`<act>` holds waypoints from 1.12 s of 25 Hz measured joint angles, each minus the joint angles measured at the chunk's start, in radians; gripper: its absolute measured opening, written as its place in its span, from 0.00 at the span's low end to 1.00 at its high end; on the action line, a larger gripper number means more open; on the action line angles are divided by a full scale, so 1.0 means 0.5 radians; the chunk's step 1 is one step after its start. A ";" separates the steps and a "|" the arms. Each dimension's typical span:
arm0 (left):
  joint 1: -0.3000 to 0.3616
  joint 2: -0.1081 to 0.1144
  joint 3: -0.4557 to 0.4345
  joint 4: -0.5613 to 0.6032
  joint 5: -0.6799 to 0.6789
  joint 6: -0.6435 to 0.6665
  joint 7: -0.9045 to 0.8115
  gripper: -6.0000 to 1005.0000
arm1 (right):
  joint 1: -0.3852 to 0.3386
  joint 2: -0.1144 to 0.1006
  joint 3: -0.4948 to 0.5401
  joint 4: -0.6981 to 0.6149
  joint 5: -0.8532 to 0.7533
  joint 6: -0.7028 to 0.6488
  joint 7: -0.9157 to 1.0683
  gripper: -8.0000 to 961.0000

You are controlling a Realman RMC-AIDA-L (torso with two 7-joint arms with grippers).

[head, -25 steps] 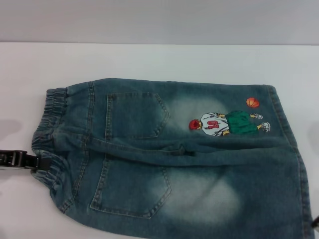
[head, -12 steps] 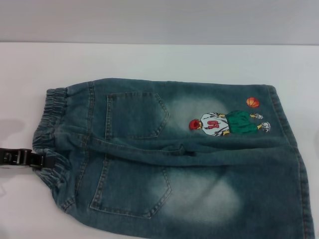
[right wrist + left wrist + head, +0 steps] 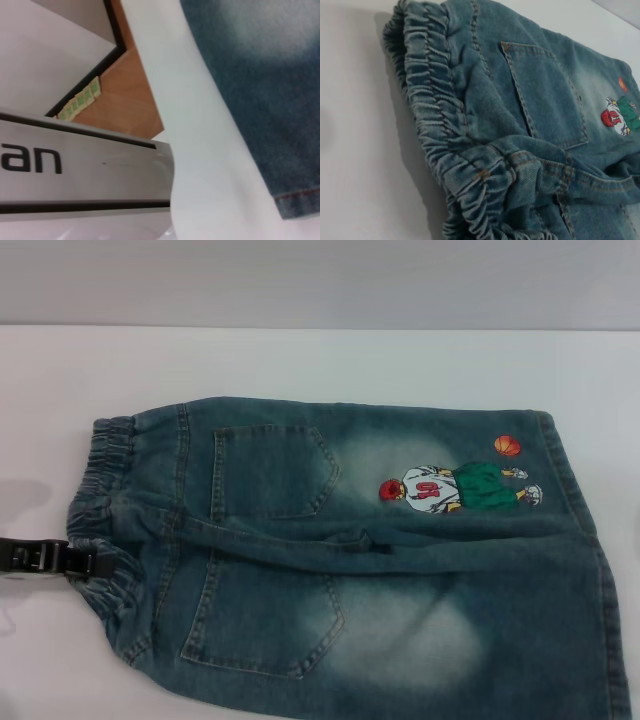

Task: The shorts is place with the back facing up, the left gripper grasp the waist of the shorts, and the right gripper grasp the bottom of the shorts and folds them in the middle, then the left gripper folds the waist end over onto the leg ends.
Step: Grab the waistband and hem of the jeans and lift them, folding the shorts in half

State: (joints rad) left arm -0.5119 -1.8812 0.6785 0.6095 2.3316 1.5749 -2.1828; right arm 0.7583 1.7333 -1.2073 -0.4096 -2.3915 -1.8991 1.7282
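Clearly the shorts point(image 3: 350, 550) lie flat, back up, on the table point(image 3: 300, 360): soft, limp denim. I see the left gripper point(image 3: 85, 564) at the waist point(image 3: 100, 520), pinching that thick elastic.

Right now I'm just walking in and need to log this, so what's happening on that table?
Faded blue denim shorts lie flat, back pockets up, on the white table. The black left gripper is at the ruffled elastic waist, at the table's left. The right gripper isn't visible; its wrist camera looks at a stitched leg hem. No fold has been made yet.
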 joint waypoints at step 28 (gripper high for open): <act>0.010 -0.012 -0.019 0.002 0.000 0.001 0.000 0.05 | -0.014 0.134 0.008 -0.124 -0.184 0.141 0.109 0.74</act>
State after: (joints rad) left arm -0.5068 -1.8873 0.6688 0.6107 2.3316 1.5753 -2.1828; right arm 0.7512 1.8004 -1.2035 -0.4714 -2.4833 -1.8288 1.7828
